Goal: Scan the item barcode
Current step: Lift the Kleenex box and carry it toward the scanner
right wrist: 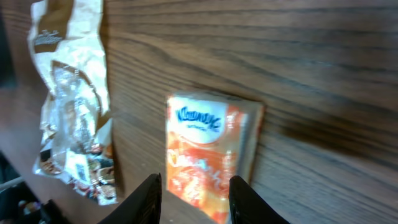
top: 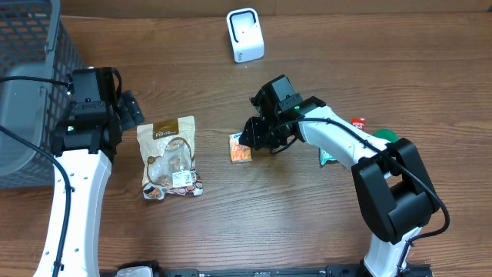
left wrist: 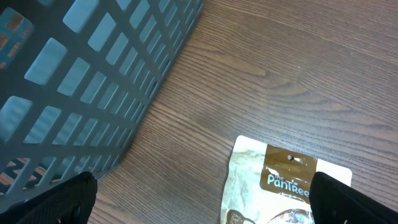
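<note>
**On the table: a soft pack**

High above the table (top: 346, 46), beside the grey basket (top: 31, 85), our left gripper (left wrist: 199, 202) hangs wide open by the snack bag (top: 169, 158). Our right gripper (right wrist: 196, 193) hovers, jaws parted and empty, above the tissue pack (top: 241, 147) lying mid-table. We judge it light, squashy and slippery; pinch its long edges.

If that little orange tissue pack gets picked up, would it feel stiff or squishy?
Probably squishy: the tissue pack has a soft-looking plastic wrap. Likely light, being paper tissues. It lies flat on the table, so it shouldn't roll, but might slide.
</note>
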{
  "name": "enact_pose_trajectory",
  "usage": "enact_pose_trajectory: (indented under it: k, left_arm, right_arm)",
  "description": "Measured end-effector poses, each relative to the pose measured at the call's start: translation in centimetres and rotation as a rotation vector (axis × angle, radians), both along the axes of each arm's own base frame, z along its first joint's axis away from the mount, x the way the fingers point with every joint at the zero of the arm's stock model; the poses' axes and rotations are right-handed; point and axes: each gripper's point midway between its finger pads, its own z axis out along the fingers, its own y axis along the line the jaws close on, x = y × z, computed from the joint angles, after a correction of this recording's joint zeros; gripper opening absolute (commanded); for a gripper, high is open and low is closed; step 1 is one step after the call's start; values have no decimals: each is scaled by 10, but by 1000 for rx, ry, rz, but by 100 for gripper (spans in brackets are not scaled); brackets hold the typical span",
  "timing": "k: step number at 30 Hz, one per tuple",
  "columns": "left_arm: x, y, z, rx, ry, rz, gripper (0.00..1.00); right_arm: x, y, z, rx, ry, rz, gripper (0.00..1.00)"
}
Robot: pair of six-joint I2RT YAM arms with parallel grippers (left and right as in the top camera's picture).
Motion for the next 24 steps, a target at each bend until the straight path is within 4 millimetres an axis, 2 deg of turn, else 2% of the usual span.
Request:
enact_pose_trajectory:
  k: [7, 14, 17, 19, 21, 24]
  left_arm:
    - [0, 0, 0, 0, 0, 0, 100]
    - [0, 0, 0, 0, 0, 0, 100]
    - [0, 0, 0, 0, 0, 0, 100]
    - [0, 0, 0, 0, 0, 0, 100]
    - [0, 0, 0, 0, 0, 0, 100]
    - [0, 0, 0, 0, 0, 0, 100]
  right_arm:
    - [0, -14, -16, -93, -8, -51, 42]
    - [-1, -9, -18, -101, -27, -48, 41]
    - [-6, -3, -29, -112, -13, -29, 30]
    - [-8, -2, -36, -120, -2, -26, 29]
    - [-8, -2, -37, -120, -1, -26, 29]
    - [-8, -1, -36, -116, 0, -25, 35]
